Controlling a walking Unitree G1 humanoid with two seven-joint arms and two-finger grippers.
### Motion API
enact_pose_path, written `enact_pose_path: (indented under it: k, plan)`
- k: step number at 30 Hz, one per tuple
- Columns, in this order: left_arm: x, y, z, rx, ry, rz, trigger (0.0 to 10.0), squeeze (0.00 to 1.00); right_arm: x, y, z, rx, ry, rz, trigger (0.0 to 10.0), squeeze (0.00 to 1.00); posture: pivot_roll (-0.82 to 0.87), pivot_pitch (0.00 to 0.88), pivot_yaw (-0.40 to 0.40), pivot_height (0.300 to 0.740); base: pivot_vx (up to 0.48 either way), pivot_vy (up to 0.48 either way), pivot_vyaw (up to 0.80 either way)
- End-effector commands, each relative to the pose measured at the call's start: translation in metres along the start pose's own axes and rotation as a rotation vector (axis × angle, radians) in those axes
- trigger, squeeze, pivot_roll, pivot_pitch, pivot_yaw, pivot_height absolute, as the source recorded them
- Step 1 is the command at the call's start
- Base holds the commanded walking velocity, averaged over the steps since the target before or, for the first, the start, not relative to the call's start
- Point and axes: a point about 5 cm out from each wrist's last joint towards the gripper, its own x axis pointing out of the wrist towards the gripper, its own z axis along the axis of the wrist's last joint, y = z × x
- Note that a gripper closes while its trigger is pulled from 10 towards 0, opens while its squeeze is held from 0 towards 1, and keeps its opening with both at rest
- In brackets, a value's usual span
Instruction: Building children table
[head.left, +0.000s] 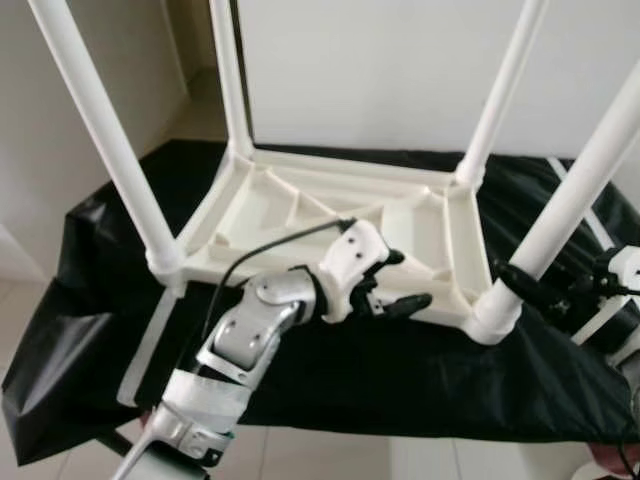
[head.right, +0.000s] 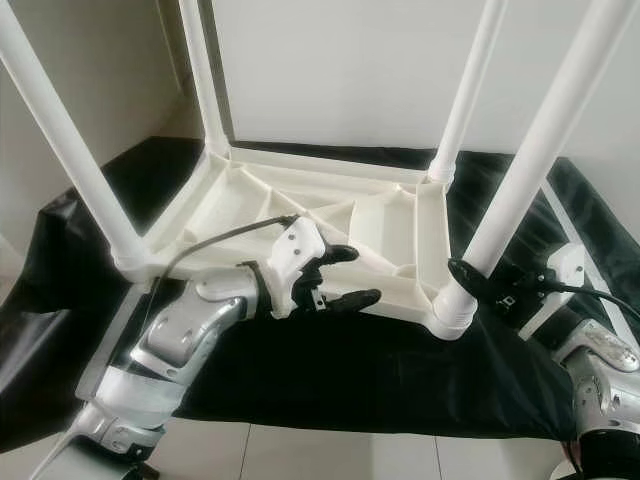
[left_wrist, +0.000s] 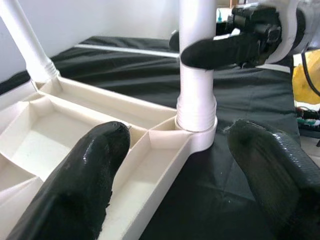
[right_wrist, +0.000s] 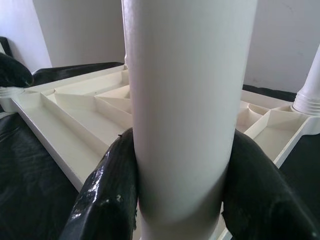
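Around the near right table leg (head.right: 520, 165), low on its shaft just above the socket, the right tool (head.right: 478, 276) is closing its two black fingers (right_wrist: 107, 192), which are pressing the white tube from both sides. Beside it, the left tool (head.right: 345, 276) is hovering at the near edge of the upturned tabletop (head.right: 300, 215) with its fingers (left_wrist: 82, 182) spread wide and gripping nothing, one over the ribbed underside and one out past the rim. Open black sheet (head.left: 400, 375) is lying between that rim and the front edge of the worktop, and more is showing on both sides of the frame. Three other legs (head.left: 95, 125) are standing upright in the remaining corners, well apart, leaving the middle of the tabletop free. All four legs are running out past the top of the head views, so their upper ends are cut off. A pale strip (head.left: 145, 345) is lying on the sheet by the left corner, partly behind the left arm
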Motion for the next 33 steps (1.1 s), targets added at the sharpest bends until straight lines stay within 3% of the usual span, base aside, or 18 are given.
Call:
enact_pose_path:
  k: [1, 15, 22, 24, 30, 32, 33]
  plan:
    - [0.000, 0.000, 0.001, -0.005, 0.004, -0.005, 10.0, 0.00, -0.012, 0.011, -0.043, 0.132, 0.167, -0.014, 10.0, 0.00, -0.01, 0.025, 0.037, 0.740, 0.000, 0.000, 0.00]
    - [-0.001, 0.000, 0.001, -0.010, 0.006, 0.002, 10.0, 0.00, 0.003, 0.018, -0.044, 0.069, 0.077, -0.292, 10.0, 0.00, -0.01, 0.023, 0.018, 0.740, 0.000, 0.000, 0.00]
    - [0.000, -0.003, 0.001, -0.017, 0.000, -0.004, 10.0, 0.00, 0.019, 0.041, -0.034, 0.031, 0.008, -0.523, 10.0, 0.00, -0.02, 0.015, 0.005, 0.740, 0.000, 0.000, 0.00]
    - [0.001, -0.004, 0.001, -0.019, -0.004, -0.006, 10.0, 0.00, 0.022, 0.049, -0.031, 0.061, -0.051, -0.632, 10.0, 0.00, -0.02, 0.012, 0.000, 0.740, 0.000, 0.000, 0.00]
    - [0.003, -0.006, 0.002, -0.024, -0.012, -0.009, 10.0, 0.00, 0.020, 0.051, -0.032, 0.028, -0.068, -0.811, 10.0, 0.00, -0.03, 0.009, -0.003, 0.740, 0.000, 0.000, 0.00]
    - [0.004, -0.007, 0.002, -0.028, -0.016, -0.011, 10.0, 0.00, 0.022, 0.061, -0.039, 0.022, -0.036, -0.927, 10.0, 0.00, -0.03, 0.006, -0.004, 0.740, 0.000, 0.000, 0.00]
    - [0.004, -0.007, 0.002, -0.028, -0.016, -0.011, 10.0, 0.00, 0.022, 0.061, -0.039, 0.022, -0.036, -0.927, 10.0, 0.00, -0.03, 0.006, -0.004, 0.740, 0.000, 0.000, 0.00]
